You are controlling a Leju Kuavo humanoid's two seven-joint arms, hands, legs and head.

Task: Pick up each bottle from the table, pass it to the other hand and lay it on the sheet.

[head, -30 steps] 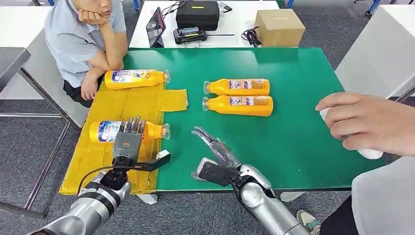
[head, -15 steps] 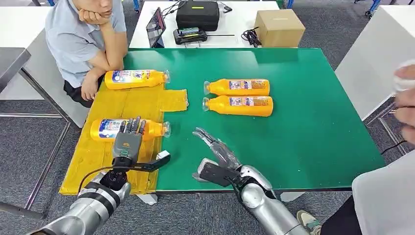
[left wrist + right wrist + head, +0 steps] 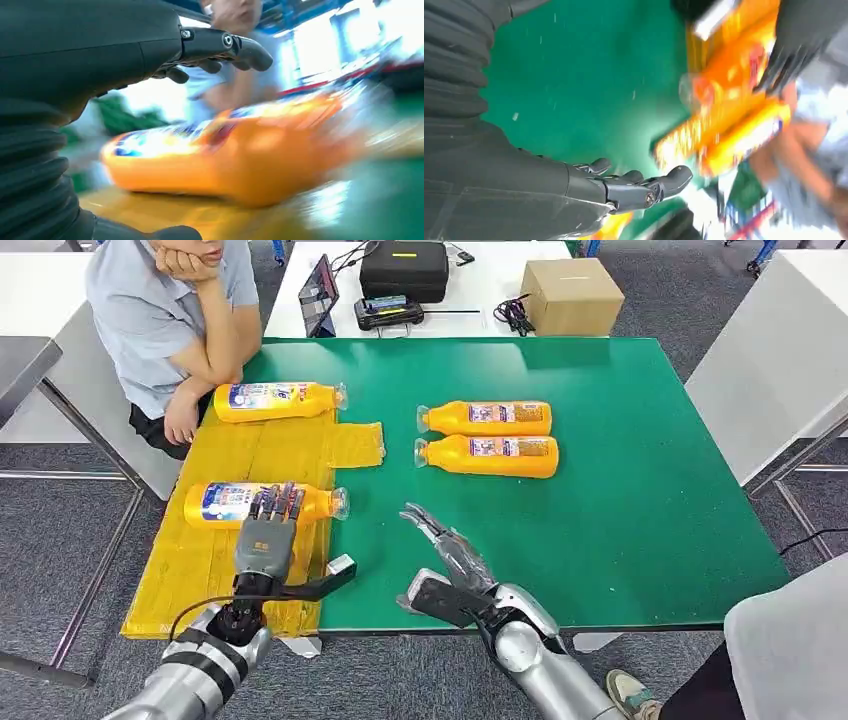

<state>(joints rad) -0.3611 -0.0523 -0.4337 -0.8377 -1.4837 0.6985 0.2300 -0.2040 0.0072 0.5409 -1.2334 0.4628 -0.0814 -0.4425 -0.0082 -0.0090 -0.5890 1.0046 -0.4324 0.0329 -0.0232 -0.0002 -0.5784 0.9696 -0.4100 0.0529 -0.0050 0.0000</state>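
My left hand (image 3: 266,540) hovered over the near bottle (image 3: 262,504) on the yellow sheet (image 3: 200,550), fingers (image 3: 275,502) spread above its smooth orange body, not gripping. My right hand (image 3: 447,553) hung open, fingers apart, over bare green table (image 3: 640,490) near the front edge. Far bottle (image 3: 278,400) lay at the sheet's far edge. Two more bottles (image 3: 488,437) lay side by side mid-table, with open green to their right.
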